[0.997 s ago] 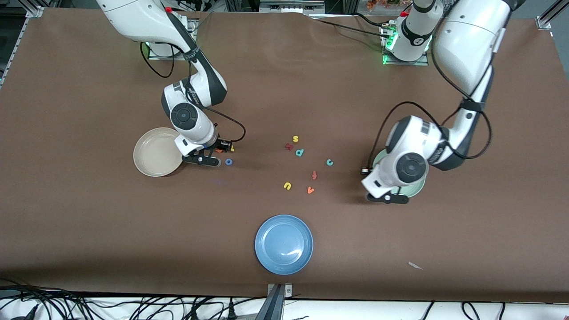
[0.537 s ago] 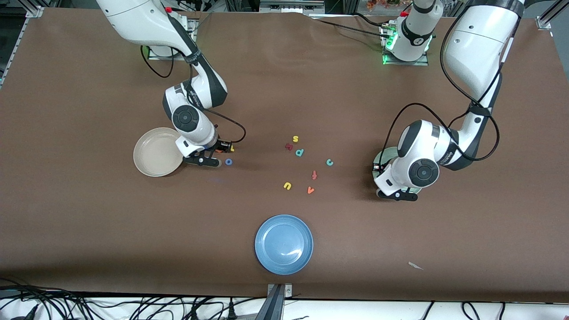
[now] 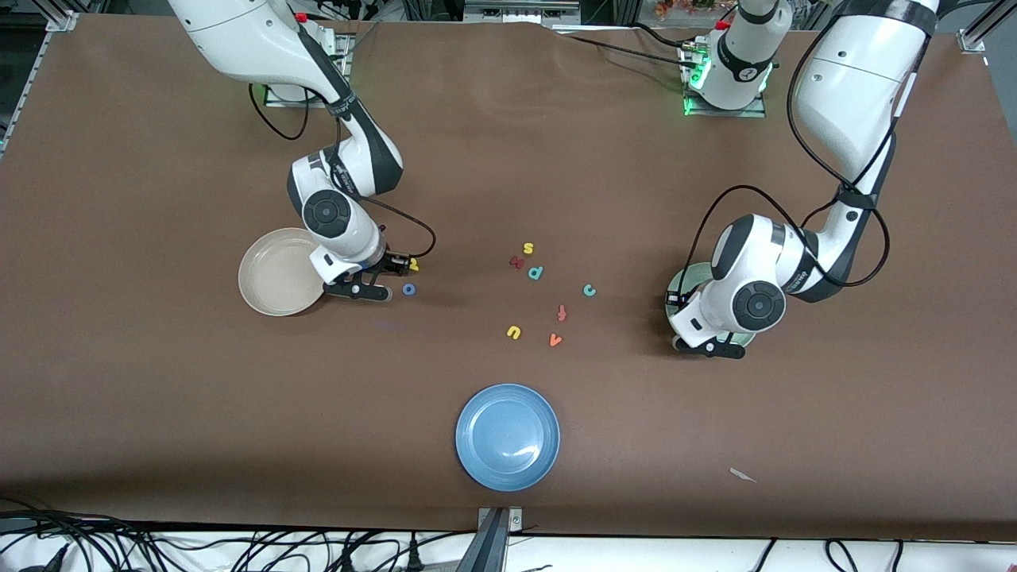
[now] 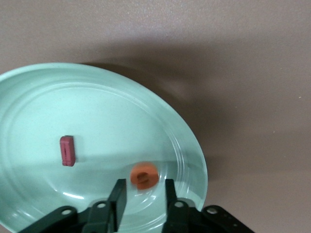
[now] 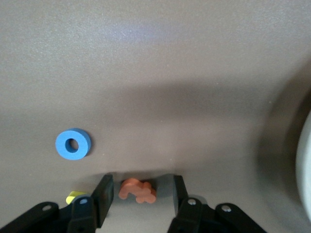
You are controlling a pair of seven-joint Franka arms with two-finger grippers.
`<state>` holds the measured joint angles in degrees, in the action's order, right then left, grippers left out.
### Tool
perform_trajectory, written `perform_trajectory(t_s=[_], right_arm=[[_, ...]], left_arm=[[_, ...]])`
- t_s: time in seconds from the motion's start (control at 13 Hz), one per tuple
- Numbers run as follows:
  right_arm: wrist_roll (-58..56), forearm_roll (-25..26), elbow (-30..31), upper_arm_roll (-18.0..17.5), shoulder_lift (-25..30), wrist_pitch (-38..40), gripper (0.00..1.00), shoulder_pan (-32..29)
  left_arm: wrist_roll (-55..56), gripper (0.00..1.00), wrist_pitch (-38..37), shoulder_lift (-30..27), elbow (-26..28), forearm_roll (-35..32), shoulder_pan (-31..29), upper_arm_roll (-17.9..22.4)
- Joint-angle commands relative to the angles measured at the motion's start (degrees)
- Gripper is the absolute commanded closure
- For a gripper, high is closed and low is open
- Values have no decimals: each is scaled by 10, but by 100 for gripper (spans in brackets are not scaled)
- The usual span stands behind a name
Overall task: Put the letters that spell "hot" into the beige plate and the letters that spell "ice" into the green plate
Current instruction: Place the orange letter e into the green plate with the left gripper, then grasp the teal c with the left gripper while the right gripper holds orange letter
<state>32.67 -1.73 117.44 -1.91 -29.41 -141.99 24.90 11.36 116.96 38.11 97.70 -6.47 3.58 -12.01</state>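
My left gripper (image 3: 677, 308) hangs low over the green plate (image 3: 685, 280), open. In the left wrist view the orange e (image 4: 143, 175) is blurred just off the open fingertips of the left gripper (image 4: 144, 187), over the green plate (image 4: 97, 111). The dark red i (image 4: 68, 150) lies in that plate. My right gripper (image 5: 141, 187) is down at the table beside the beige plate (image 3: 274, 274), open, with the orange t (image 5: 137, 190) between its fingers and untouched. Blue o (image 5: 73, 143) and yellow h (image 5: 73, 196) lie close by. Teal c (image 3: 589, 290) rests mid-table.
Mid-table lie a yellow s (image 3: 527, 249), a dark red letter (image 3: 516, 261), a teal p (image 3: 536, 272), another orange letter (image 3: 562, 312), a yellow u (image 3: 513, 332) and an orange v (image 3: 555, 340). A blue plate (image 3: 508, 436) sits near the front camera.
My left gripper moved in over the green plate and opened, letting the orange e go. The right gripper shifted slightly toward the beige plate, its fingers narrowing a little around the t.
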Motion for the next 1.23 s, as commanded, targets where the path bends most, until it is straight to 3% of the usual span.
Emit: perform_trajectory(t_s=[0.0, 0.23, 0.38, 1.15], right_arm=[[-7, 8, 1, -1, -6, -13, 42, -2], [-4, 8, 2, -2, -7, -14, 45, -2], [-2, 7, 2, -2, -7, -14, 45, -2], [2, 2, 2, -3, -12, -15, 47, 1]], left_arm=[[-6, 0, -1, -16, 4, -16, -4, -10], [-7, 0, -1, -34, -3, -15, 8, -27], [-8, 0, 0, -34, -24, -18, 9, -63], [-47, 0, 48, -13, -24, -22, 80, -72]])
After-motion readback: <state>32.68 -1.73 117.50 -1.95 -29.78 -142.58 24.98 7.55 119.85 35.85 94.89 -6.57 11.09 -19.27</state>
